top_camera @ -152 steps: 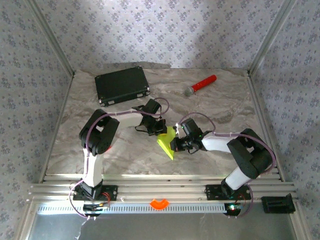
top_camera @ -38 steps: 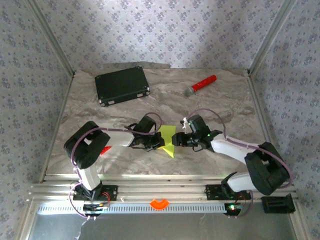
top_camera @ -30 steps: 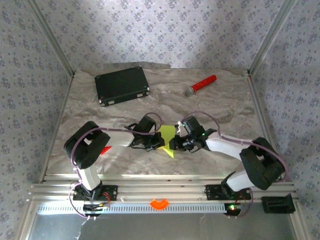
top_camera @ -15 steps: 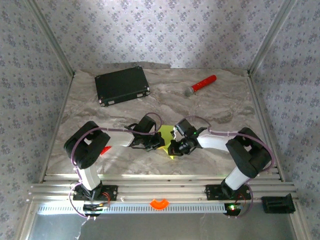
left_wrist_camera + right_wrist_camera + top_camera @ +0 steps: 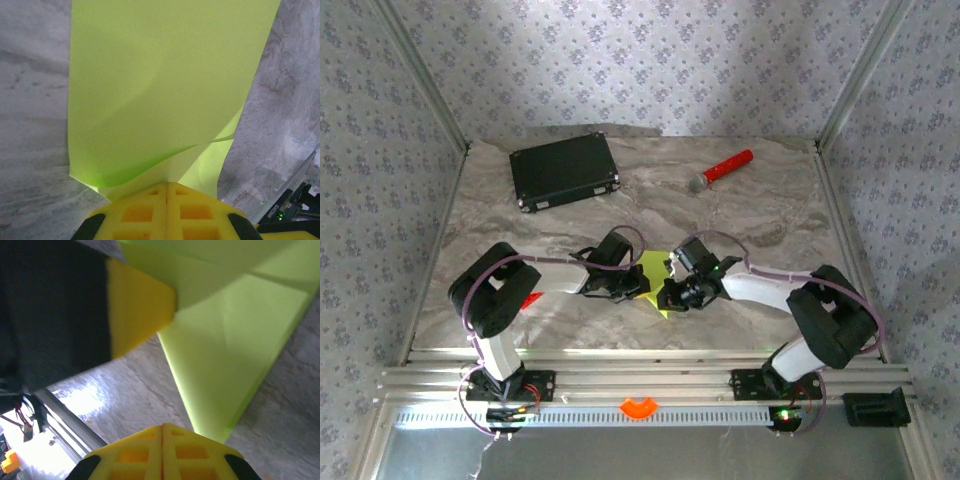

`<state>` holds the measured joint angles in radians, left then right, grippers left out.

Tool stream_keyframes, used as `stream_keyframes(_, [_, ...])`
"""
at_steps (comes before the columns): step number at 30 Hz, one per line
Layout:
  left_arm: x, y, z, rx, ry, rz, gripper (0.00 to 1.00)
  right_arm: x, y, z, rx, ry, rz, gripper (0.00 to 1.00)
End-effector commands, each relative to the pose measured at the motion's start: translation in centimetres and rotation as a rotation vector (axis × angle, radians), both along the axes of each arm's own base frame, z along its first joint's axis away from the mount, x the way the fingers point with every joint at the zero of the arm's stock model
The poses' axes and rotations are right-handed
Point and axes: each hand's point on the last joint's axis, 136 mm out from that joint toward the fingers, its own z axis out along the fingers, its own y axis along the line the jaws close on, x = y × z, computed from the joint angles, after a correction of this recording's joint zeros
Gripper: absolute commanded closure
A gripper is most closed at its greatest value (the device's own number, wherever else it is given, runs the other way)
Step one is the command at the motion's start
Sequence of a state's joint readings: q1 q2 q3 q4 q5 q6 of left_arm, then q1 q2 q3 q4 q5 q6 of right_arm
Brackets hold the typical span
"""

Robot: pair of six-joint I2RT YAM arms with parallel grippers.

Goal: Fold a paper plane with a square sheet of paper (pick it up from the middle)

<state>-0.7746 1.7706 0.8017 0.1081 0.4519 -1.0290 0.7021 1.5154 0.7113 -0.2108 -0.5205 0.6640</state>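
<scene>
Top external view: the sheet of paper (image 5: 656, 272), lime yellow-green and already folded into a pointed wedge, lies on the counter (image 5: 770, 210) near its middle, a little toward the near edge, between the two arms. The left gripper (image 5: 638, 287) meets it from the left and the right gripper (image 5: 666, 297) from the right, both low over it. In the left wrist view the paper (image 5: 165, 85) spreads away in two layers, the upper one bowed, and the left gripper (image 5: 166, 186) has its fingers together, tips at the paper's near edge. In the right wrist view the right gripper (image 5: 162, 429) is likewise closed, its tips at a corner of the paper (image 5: 225, 355), while a yellow finger (image 5: 140, 310) of the left gripper touches the fold above. Far left on the counter sits a black case (image 5: 565, 170); far right of centre lies a red-handled microphone (image 5: 722, 169). A small red block (image 5: 530, 299) shows beside the left arm.
</scene>
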Motion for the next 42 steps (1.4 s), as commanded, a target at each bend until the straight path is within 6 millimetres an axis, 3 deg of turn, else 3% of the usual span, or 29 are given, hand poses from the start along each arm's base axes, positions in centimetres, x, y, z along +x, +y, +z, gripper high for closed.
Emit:
stream_keyframes(1, [-1.7,2.5,-3.7,0.144,0.068,0.004,0.98,0.9,1.5,-0.1,0.002,0.003,0.007,0.91])
stream_keyframes(4, [-1.7,2.5,-3.8,0.145,0.069,0.003,0.99,1.4,2.2,-1.4,-0.013,0.007,0.001,0.88])
stream_keyframes(8, [-1.8,2.7,-4.0,0.152,0.072,0.001,0.99,0.5,0.5,-3.6,-0.082,0.033,-0.016,0.89])
stream_keyframes(22, [-2.1,3.2,-4.9,0.175,0.083,0.012,0.99,-4.3,-3.6,-3.6,-0.006,0.090,-0.018,0.87])
stream_keyframes(32, [-1.8,2.9,-4.3,0.161,0.073,0.011,0.99,-0.8,-1.6,1.7,0.092,-0.033,-0.058,0.92])
stream_keyframes(38, [-1.6,2.6,-4.0,0.150,0.067,0.013,0.99,1.8,-0.1,0.9,0.097,-0.028,-0.085,0.90])
stream_keyframes(42, [-1.5,2.5,-3.8,0.147,0.064,0.008,0.99,1.4,0.3,-1.2,0.086,0.029,-0.073,0.89])
